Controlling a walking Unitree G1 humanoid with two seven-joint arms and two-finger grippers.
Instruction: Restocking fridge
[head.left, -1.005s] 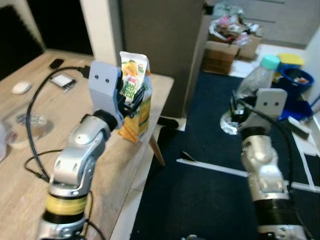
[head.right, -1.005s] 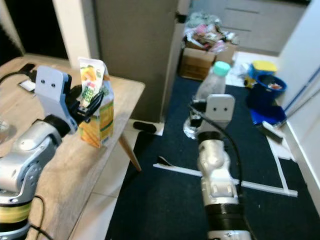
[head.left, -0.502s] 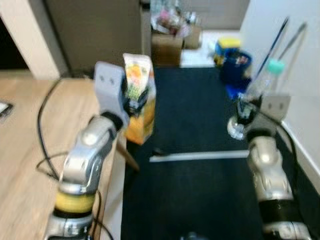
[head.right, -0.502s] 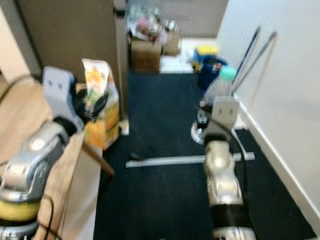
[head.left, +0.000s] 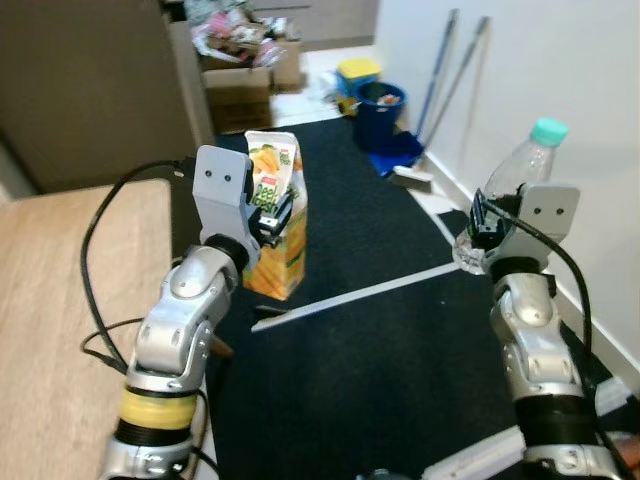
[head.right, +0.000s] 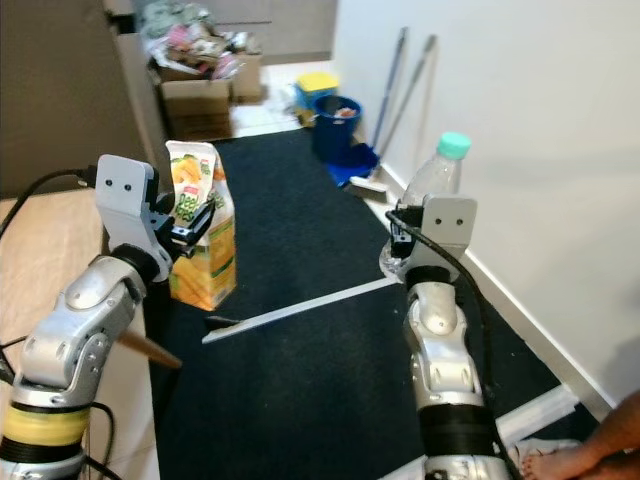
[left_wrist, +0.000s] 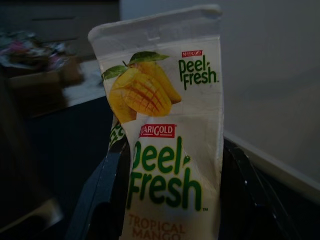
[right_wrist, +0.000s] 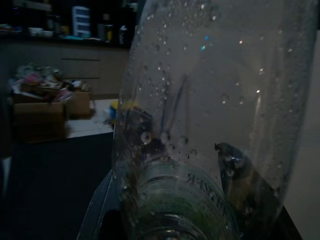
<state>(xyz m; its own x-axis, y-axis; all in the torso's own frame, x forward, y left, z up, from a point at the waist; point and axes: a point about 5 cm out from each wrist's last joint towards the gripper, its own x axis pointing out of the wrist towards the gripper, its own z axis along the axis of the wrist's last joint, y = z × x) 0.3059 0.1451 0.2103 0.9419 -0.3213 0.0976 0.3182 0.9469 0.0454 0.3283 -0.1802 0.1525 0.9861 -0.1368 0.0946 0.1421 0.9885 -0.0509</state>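
Orange-and-white, one mango juice carton (head.left: 277, 225) is clamped upright in the left claw (head.left: 268, 215), held above the dark carpet (head.left: 370, 340) beside the wooden counter (head.left: 50, 300). One clear, teal-capped bottle (head.left: 505, 195) is gripped by the right claw (head.left: 480, 225) near the wall.

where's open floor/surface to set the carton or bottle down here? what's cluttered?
Free: the wooden table top by the left arm, bare apart from a black cable; the dark carpet ahead, around the white strip. Crowded: the far end, with cardboard boxes, blue bucket and mop handles against the wall. Left gripper holds the juice carton, right gripper the water bottle.
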